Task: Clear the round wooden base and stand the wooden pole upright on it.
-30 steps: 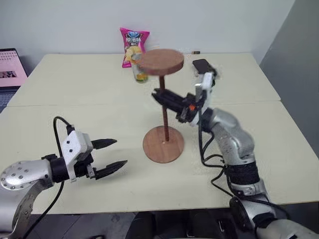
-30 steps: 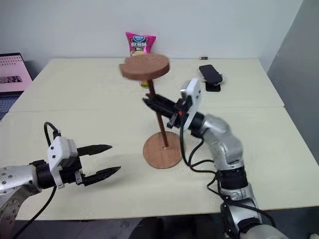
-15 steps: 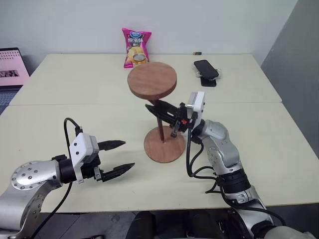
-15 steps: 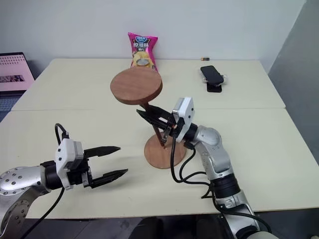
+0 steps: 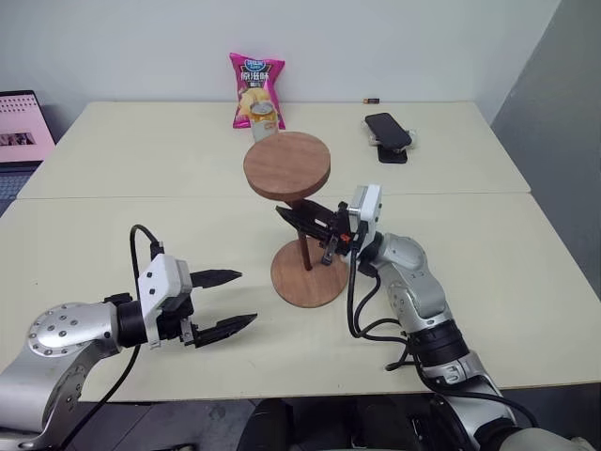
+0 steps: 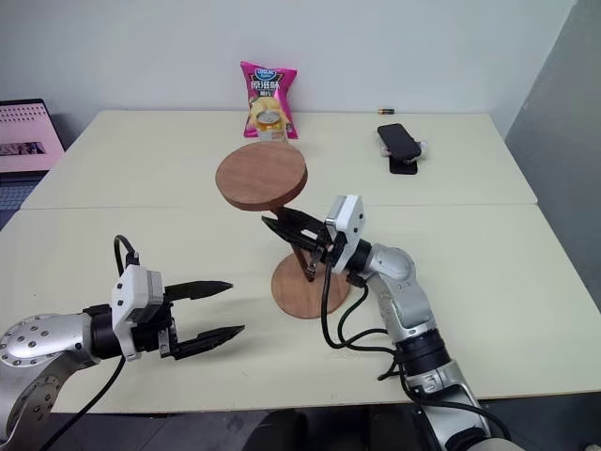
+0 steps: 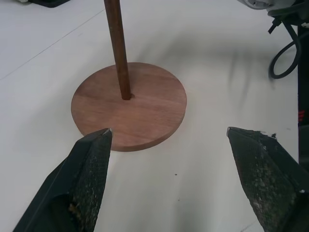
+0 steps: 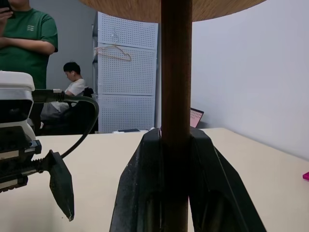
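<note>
Pole clamped in right claw, foot on base; left claw open alongside.

Head views: the right claw (image 5: 305,220) is closed on the pole (image 5: 305,249) above mid-shaft; the pole leans slightly, its lower end meeting the centre of the base (image 5: 309,274) on the table (image 5: 488,235), its small disc (image 5: 286,166) on top. The left claw (image 5: 225,301) stands open, near the base on its left, apart from it.
Left wrist view: both fingers (image 7: 89,166) spread wide; base and pole foot lie beyond them, untouched.
Right wrist view: two fingers (image 8: 145,188) press the pole from either side; the disc is overhead.
</note>
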You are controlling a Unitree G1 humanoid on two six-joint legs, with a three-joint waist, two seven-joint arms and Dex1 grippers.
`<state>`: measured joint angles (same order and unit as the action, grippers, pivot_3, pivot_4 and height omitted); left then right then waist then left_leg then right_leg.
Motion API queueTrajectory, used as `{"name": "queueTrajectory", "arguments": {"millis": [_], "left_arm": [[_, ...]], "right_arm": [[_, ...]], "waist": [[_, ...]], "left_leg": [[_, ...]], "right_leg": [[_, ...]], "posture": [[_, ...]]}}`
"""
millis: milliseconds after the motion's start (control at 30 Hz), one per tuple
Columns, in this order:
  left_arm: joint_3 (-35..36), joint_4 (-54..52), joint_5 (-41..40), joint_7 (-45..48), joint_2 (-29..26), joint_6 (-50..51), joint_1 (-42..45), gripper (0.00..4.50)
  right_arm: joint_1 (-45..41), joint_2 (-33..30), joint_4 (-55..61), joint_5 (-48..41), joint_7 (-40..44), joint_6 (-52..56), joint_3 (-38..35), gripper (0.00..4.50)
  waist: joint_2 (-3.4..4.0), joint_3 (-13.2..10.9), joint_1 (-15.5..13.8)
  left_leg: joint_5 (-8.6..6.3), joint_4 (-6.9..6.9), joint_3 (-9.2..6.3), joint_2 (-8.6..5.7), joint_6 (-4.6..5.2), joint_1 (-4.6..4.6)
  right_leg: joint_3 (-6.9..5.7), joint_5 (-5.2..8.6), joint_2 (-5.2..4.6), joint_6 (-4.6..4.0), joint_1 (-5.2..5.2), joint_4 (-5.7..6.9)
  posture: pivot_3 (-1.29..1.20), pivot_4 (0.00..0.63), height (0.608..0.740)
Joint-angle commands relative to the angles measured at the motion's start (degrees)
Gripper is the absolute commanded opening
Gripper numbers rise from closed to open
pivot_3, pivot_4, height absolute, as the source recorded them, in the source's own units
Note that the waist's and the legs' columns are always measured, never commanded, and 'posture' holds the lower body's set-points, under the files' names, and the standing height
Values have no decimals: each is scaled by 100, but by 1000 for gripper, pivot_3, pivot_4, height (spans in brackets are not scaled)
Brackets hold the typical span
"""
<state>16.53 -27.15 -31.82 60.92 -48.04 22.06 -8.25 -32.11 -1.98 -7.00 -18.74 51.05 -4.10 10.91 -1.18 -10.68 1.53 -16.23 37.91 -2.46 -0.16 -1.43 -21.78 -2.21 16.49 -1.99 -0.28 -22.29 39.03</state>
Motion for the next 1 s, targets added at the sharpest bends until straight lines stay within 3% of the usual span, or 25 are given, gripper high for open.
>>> {"name": "queueTrajectory", "arguments": {"millis": [33, 567, 1000], "left_arm": [[74, 37, 68, 29, -36, -209, 54, 3968], [37, 126, 30, 23, -36, -231, 195, 3968], [-119, -74, -26, -167, -46, 20, 347, 3968]], "right_arm": [[48, -35, 75, -9, 58, -63, 44, 270], [224, -344, 182, -58, 289, 232, 231, 270], [296, -605, -117, 296, -93, 922, 386, 269]], "waist": [[0, 0, 0], [-2, 2, -4], [-8, 28, -8]], "left_leg": [[0, 0, 0, 0, 0, 0], [0, 0, 0, 0, 0, 3], [0, 0, 0, 0, 0, 10]], "right_leg": [[0, 0, 0, 0, 0, 0], [0, 0, 0, 0, 4, -1], [0, 0, -1, 0, 10, -1]], "posture": [[0, 150, 740], [0, 150, 740], [0, 150, 740]]}}
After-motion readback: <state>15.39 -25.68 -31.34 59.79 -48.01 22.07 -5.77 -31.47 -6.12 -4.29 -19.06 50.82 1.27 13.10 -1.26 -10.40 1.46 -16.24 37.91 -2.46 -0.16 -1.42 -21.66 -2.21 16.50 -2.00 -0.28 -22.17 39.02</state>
